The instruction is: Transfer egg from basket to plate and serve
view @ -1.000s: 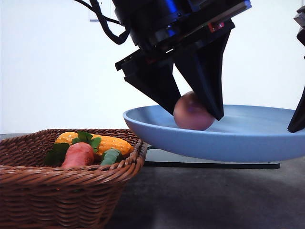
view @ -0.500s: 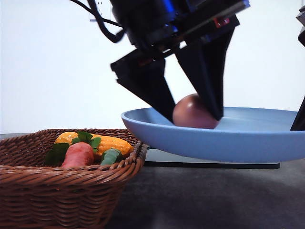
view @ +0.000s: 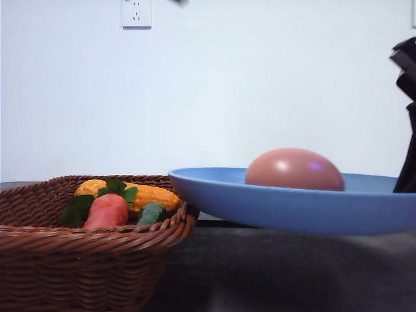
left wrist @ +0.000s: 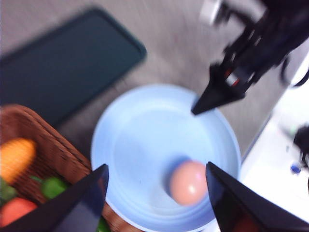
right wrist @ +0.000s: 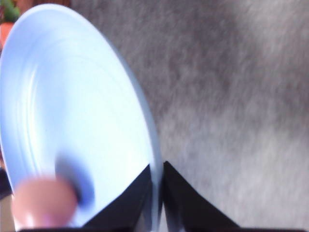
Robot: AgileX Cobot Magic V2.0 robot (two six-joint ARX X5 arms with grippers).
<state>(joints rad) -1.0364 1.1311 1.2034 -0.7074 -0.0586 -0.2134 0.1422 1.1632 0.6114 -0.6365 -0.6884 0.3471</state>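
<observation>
1. Egg lying on its side in the blue plate, pinkish-brown, resting toward one side of the dish rather than dead centre. Nothing is touching it.
2. Plate is held up off the table, roughly level, its near edge hanging just over the rim of the basket in the front view.
3. Right gripper has the plate by its rim: fingers closed together with the thin blue edge pinched between them. In the front view it is a dark shape at the far right edge, beside the plate.
4. Left gripper sits high above the plate, its fingers spread wide apart and holding nothing. The egg is seen between them, well below.
5. The left wrist view also shows the right arm's dark pointed finger meeting the far rim of the plate.
6. Basket is brown wicker, on the table at the front left. It holds a red-orange carrot with green leaves, a yellow ear of corn behind it and a small green piece beside them.
7. Flat dark tray lies on the table beyond the plate.
8. White wall behind, with a socket high up.
9. Both wrist views are blurred.
</observation>
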